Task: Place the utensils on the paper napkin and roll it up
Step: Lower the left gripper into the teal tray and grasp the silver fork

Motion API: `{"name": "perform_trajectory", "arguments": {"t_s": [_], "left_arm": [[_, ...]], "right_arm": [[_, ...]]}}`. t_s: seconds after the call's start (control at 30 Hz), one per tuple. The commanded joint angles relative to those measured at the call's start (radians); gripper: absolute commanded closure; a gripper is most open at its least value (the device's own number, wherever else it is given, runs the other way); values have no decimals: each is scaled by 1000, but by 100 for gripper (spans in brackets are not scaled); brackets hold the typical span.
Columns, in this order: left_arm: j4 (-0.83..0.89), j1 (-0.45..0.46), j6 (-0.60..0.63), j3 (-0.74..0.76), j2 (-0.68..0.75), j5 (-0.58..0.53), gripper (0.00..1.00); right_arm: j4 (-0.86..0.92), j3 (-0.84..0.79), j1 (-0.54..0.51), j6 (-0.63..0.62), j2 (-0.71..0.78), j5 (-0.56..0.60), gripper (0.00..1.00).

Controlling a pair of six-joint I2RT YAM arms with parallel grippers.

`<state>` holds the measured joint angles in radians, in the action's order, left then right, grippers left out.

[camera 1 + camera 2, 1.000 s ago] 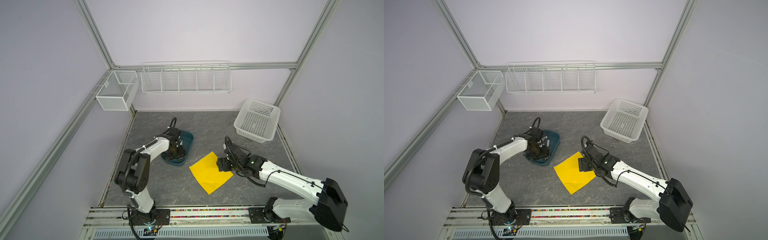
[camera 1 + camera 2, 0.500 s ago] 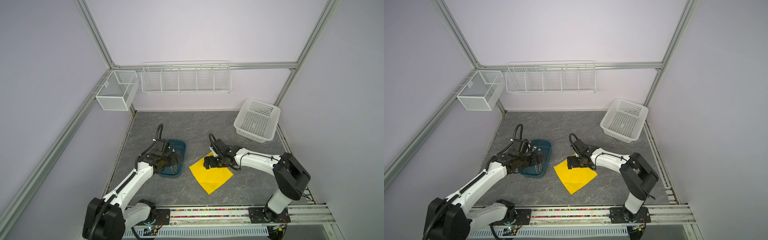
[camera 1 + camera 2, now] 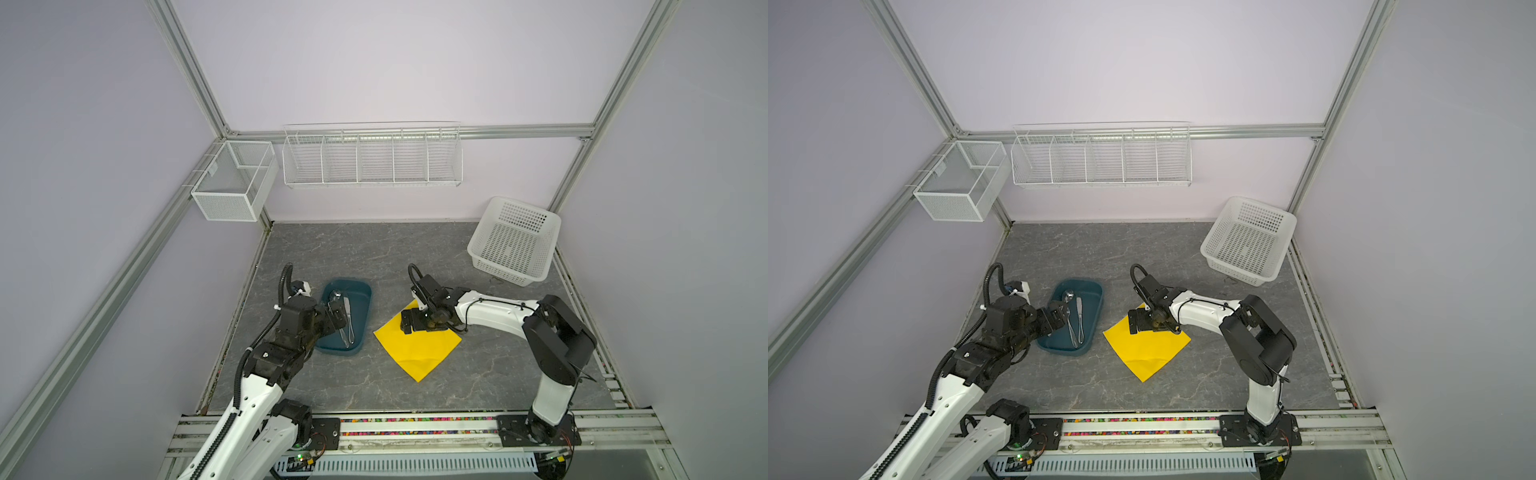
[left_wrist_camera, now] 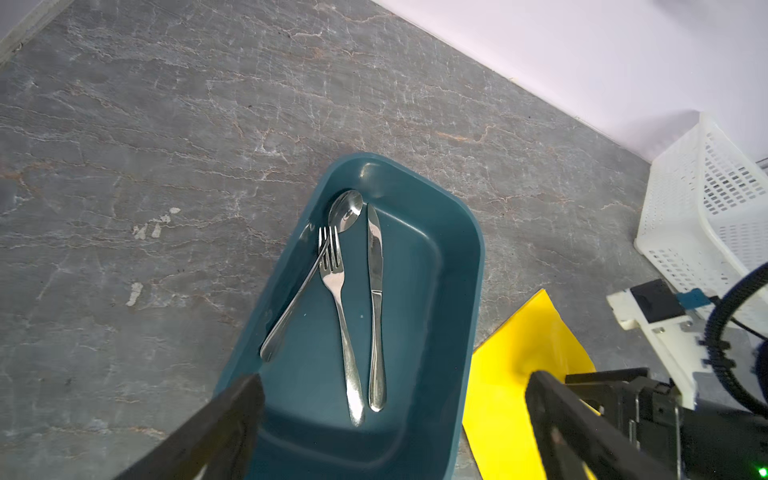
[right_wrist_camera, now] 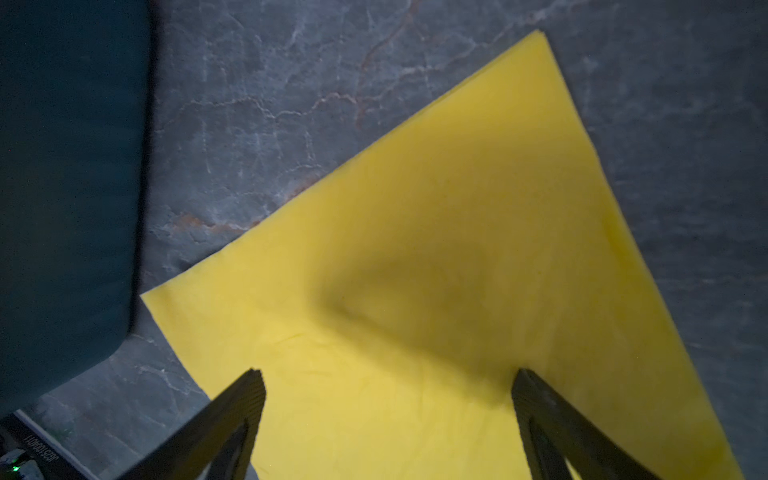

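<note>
Grey stone-look tabletop (image 3: 374, 257); left claw (image 4: 392, 377) wide open, empty, over utensils (image 4: 336, 282) in tray (image 4: 459, 291); right claw (image 5: 388, 372) likewise over paper napkin (image 5: 457, 187).

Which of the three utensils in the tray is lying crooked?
The spoon: its handle angles off toward the tray wall, while the fork and knife lie side by side.

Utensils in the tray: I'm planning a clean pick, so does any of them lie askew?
Yes. The spoon lies askew: its handle slants off toward the tray wall and crosses the fork tines, while fork and knife lie nearly parallel. Nothing looks spilled or damaged.
</note>
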<state>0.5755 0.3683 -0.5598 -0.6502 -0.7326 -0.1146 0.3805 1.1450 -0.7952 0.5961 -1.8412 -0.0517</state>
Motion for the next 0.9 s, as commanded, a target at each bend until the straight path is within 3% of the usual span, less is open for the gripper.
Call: {"name": "perform_trajectory", "arguments": {"t_s": [0.0,0.1,0.23,0.37,0.5,0.63,0.73,0.8,0.87], "left_arm": [[1,-6,7,-6,-50,-1,0],[-1,-7,-4,-19,-108,-2,1],[-6,-6,-2,-44,-172,9,3],[-42,-7,40,-49,-241,51,7],[22,-18,49,-112,-365,30,18],[73,-29,43,-155,-491,-49,29],[92,-50,43,-193,-583,-9,42],[109,-52,46,-227,-639,14,44],[130,-52,44,-262,-704,30,47]], "right_arm": [[94,2,10,-55,-78,88,4],[150,26,9,-53,-95,137,3],[112,-21,9,-44,-52,119,4],[116,45,11,-139,3,67,6],[145,109,10,-162,114,114,11],[10,37,-19,-219,300,167,11],[-17,6,-20,-212,411,274,11],[-5,-7,-2,-244,463,347,11],[0,-8,37,-282,498,296,11]]}}
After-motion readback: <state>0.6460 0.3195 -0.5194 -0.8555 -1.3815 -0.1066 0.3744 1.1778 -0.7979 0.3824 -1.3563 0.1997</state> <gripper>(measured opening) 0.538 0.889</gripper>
